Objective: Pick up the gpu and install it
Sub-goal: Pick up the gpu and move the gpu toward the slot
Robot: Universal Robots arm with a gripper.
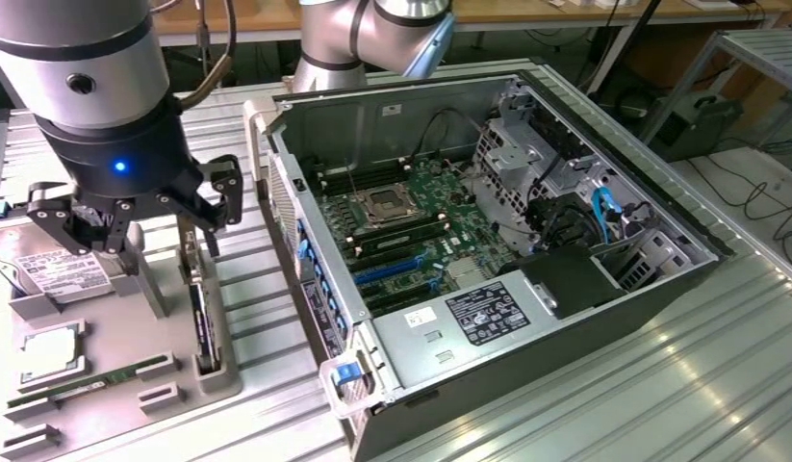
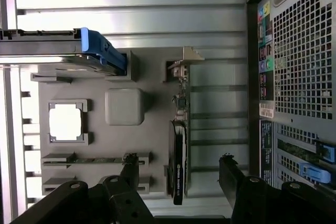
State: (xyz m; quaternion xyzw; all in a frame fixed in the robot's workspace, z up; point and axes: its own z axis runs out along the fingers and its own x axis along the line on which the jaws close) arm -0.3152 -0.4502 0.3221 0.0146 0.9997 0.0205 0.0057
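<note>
The gpu (image 2: pixel 178 163) is standing upright on its long edge in a slot of the grey holder tray (image 2: pixel 149 135), showing a thin dark black face, a green circuit board and a narrow silver bracket at one end. It is sitting uninstalled, near the computer case (image 2: pixel 294 51)

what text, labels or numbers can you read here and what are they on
No text here can be read clearly.
White print along the gpu edge: blurred, not readable.
power supply label: too small to read.
hard drive label: too small to read.
computer case stickers: blurred, not readable.
</note>
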